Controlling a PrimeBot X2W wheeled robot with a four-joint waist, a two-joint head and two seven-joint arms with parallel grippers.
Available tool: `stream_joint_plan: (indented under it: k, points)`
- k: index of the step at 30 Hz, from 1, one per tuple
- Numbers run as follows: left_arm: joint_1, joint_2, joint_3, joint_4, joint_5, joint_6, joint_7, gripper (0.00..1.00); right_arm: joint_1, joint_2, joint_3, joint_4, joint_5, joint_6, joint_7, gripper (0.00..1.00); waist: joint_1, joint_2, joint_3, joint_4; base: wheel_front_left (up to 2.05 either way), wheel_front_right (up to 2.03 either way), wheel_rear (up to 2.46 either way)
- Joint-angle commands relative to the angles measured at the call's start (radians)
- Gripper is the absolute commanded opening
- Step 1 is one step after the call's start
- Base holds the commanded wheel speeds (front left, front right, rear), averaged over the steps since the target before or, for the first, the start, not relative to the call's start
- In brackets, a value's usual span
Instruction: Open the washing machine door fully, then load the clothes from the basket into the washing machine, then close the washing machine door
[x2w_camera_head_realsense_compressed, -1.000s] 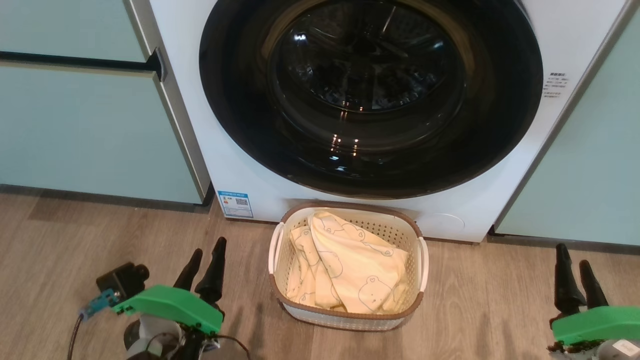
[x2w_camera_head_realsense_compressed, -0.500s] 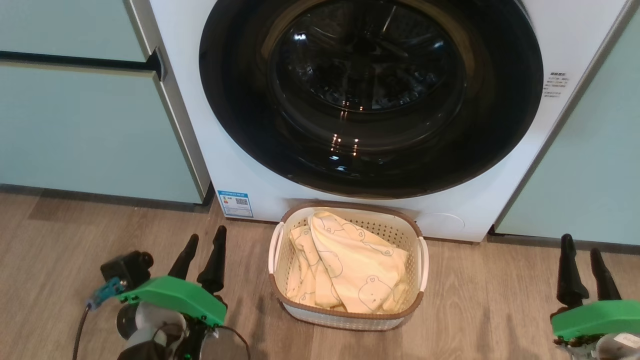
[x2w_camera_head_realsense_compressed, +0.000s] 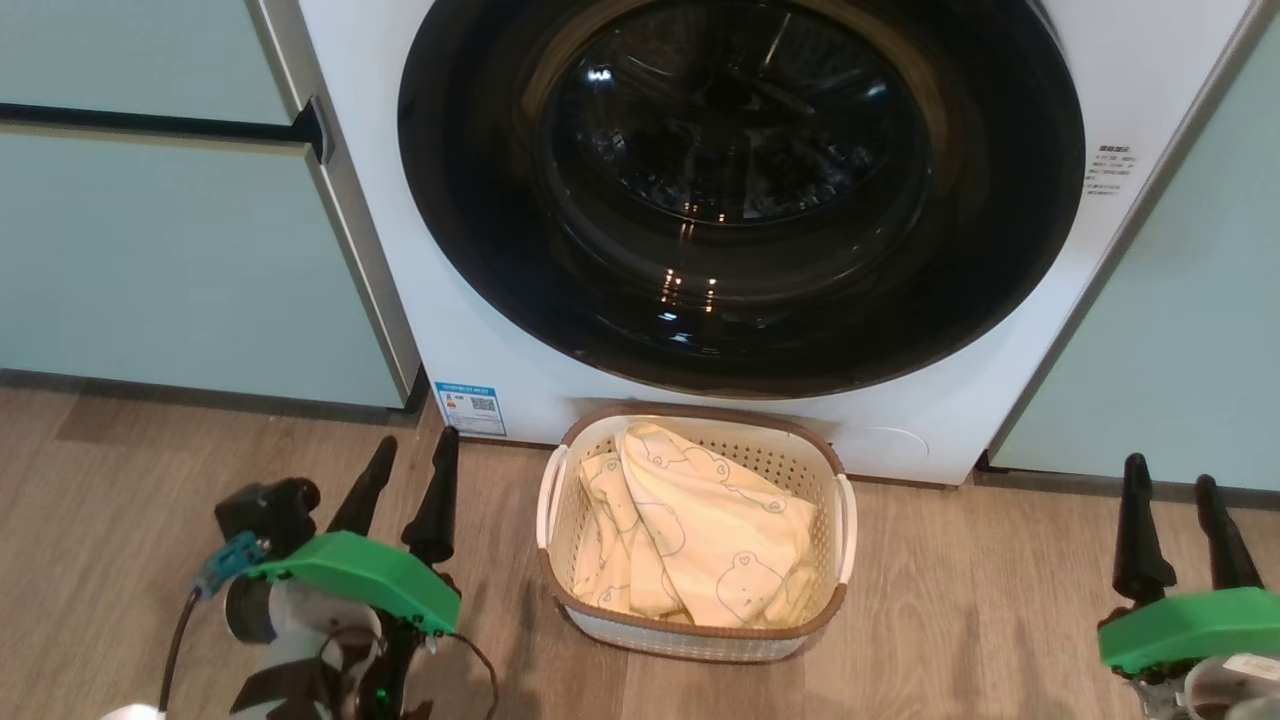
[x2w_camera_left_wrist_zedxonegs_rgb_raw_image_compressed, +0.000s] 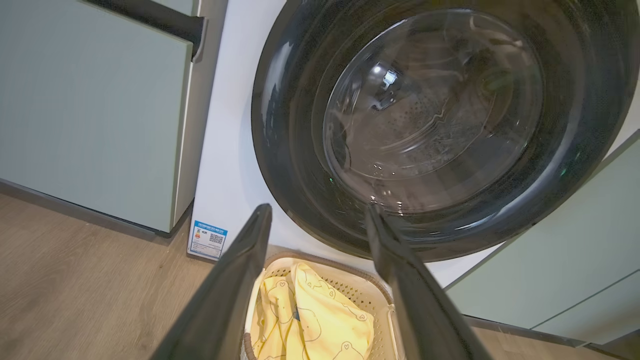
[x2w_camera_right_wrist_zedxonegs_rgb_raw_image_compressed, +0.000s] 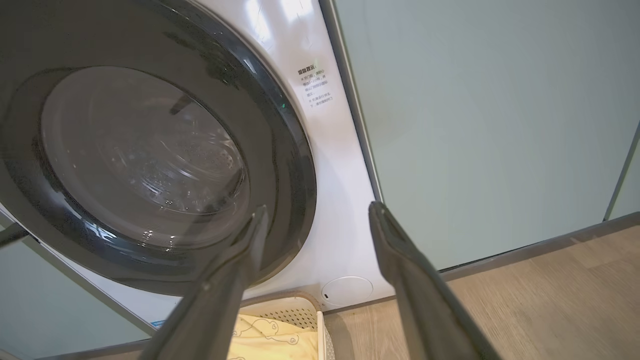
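Now left hand (x2w_camera_head_realsense_compressed: 417, 440) and right hand (x2w_camera_head_realsense_compressed: 1169, 472) flank the basket (x2w_camera_head_realsense_compressed: 690, 645) — fingers (x2w_camera_head_realsense_compressed: 437, 500) spread.

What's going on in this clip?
A two-armed robot faces a washing machine with its round black door closed. The clothes, pale yellow with bear faces, lie in the basket on the floor right in front of it. The left gripper and right gripper hover open on either side of the basket, holding nothing. No step of the loading is done yet.
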Motion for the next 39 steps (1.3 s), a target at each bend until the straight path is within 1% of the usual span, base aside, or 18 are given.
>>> stream_joint_plan:
  k: [1, 5, 10, 18, 28, 39]
  points:
    - [-0.061, 0.009, 0.03, -0.028, 0.024, -0.006, -0.014, 1.0, -0.057, -0.019, 0.017, -0.035, -0.032, 0.003, -0.02, 1.0, 0.0, 0.0, 0.0, 0.0, 0.0, 0.0, 0.0]
    - [-0.067, 0.008, 0.03, -0.024, 0.048, -0.012, -0.026, 1.0, -0.061, -0.02, 0.026, -0.035, -0.08, 0.004, -0.032, 1.0, 0.0, 0.0, 0.0, -0.001, 0.0, 0.0, 0.0]
    - [-0.083, 0.007, 0.033, -0.012, 0.119, -0.015, -0.044, 1.0, -0.066, -0.022, 0.038, -0.037, -0.135, 0.004, -0.05, 1.0, 0.0, 0.0, 0.002, -0.001, 0.0, 0.0, 0.0]
    - [-0.101, 0.007, 0.042, -0.002, 0.19, -0.018, -0.064, 1.0, -0.072, -0.024, 0.039, -0.047, -0.198, 0.004, -0.07, 1.0, 0.0, 0.0, 0.003, -0.004, 0.0, 0.0, 0.0]
    - [-0.125, 0.009, 0.049, 0.019, 0.306, -0.021, -0.093, 1.0, -0.08, -0.026, 0.044, -0.063, -0.309, 0.004, -0.1, 1.0, 0.0, 0.0, 0.005, -0.005, 0.0, 0.0, 0.0]
    - [-0.127, 0.008, 0.061, 0.034, 0.296, -0.022, -0.093, 1.0, -0.076, -0.026, 0.036, -0.054, -0.276, 0.004, -0.1, 1.0, 0.0, 0.0, 0.004, -0.004, 0.0, 0.0, 0.0]
